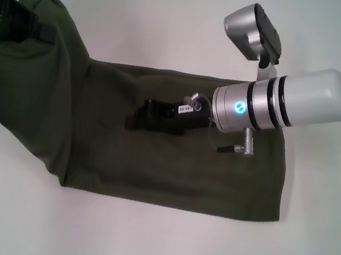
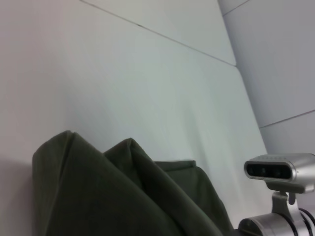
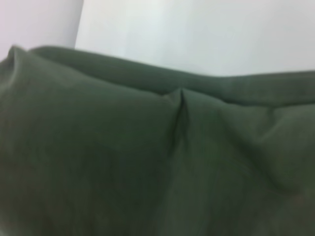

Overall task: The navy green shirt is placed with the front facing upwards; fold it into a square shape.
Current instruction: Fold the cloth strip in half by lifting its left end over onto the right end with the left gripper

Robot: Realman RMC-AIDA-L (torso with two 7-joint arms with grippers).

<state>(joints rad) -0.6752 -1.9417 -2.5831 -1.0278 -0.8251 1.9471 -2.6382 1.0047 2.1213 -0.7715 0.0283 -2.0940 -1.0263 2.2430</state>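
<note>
The navy green shirt [image 1: 152,169] is soft, matt woven-looking cloth, creased into low folds, and it lies on a smooth, matt white tabletop [image 1: 143,237]. At 3 o'clock the right arm's wrist [image 1: 255,107] shows brushed silvery metal rings and glossy white plastic casing, while the right tool [image 1: 159,116] over the cloth's middle looks like matt black plastic.

White table [image 1: 143,237], navy green shirt [image 1: 151,175] on it

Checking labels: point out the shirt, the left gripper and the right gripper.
navy green shirt [image 1: 152,169], head view, flat lower panel.
left gripper [image 1: 7,8], head view, black body at raised corner.
right gripper [image 1: 159,116], head view, black body over shirt.
</note>
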